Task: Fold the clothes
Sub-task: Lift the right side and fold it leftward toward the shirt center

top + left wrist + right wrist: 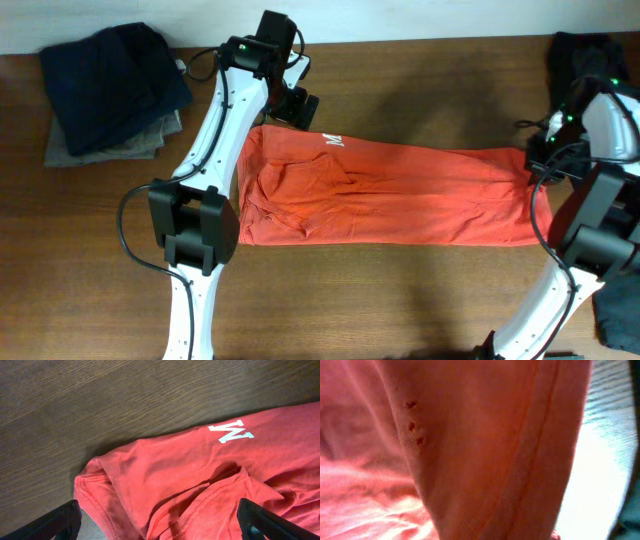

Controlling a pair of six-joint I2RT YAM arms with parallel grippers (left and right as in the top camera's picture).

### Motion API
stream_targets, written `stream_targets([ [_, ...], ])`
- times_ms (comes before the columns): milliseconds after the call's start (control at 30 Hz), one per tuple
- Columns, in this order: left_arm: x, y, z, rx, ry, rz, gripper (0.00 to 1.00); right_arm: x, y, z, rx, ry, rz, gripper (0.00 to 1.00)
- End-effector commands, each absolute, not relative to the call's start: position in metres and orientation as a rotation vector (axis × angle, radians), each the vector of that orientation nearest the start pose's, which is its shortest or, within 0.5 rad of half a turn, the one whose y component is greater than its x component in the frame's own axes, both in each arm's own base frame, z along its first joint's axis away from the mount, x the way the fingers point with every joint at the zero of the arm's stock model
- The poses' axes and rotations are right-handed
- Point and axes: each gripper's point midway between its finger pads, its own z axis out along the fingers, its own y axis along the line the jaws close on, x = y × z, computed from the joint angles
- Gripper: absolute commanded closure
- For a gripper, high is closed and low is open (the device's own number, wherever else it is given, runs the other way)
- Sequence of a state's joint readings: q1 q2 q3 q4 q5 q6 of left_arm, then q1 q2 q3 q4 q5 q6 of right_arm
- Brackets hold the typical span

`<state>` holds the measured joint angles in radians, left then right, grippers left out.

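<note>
**A:** Where is the T-shirt (400, 190) at this moment?

**B:** It lies on the table (400, 310) as a long band across the middle of the overhead frame, from the left arm to the right arm.

**A:** Why is the right pincer (545, 165) at the right end of it?

**B:** I think it takes the short edge there, to carry it over toward the other end. Its jaws are closed together. Its own camera is filled with red-orange cloth and a stitched hem, so I judge that the thin cloth is pinched between them.

**A:** And the left pincer (159, 510)?

**B:** It hangs fully spread above the upper-left corner of the band and holds nothing. Probably it is there to press or take that end.

**A:** How does the cloth look?

**B:** It is soft, matte cotton. There are wrinkles and a raised fold near the left end, and the seams are stitched. A white letter (231, 431) is printed near the top edge. The cloth is limp, so it may sag when one end is lifted. A dark blue pile (115, 85) lies well apart, at the upper left.
</note>
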<state>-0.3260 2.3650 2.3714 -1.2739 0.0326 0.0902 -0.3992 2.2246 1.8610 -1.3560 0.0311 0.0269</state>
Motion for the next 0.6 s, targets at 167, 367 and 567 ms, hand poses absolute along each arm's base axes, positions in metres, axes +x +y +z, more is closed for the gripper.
stream_targets([
  [167,0.501,-0.171,0.150,0.596,2.720,-0.094,0.01,0.379,-0.100,0.073,0.536,3.207,-0.431,0.96],
  [367,0.500,-0.171,0.150,0.596,2.721,-0.094,0.01,0.374,-0.056,0.075,0.458,3.252,-0.458,0.96],
  [567,0.500,-0.171,0.150,0.596,2.721,-0.094,0.01,0.372,-0.037,0.074,0.459,3.274,-0.397,0.96],
])
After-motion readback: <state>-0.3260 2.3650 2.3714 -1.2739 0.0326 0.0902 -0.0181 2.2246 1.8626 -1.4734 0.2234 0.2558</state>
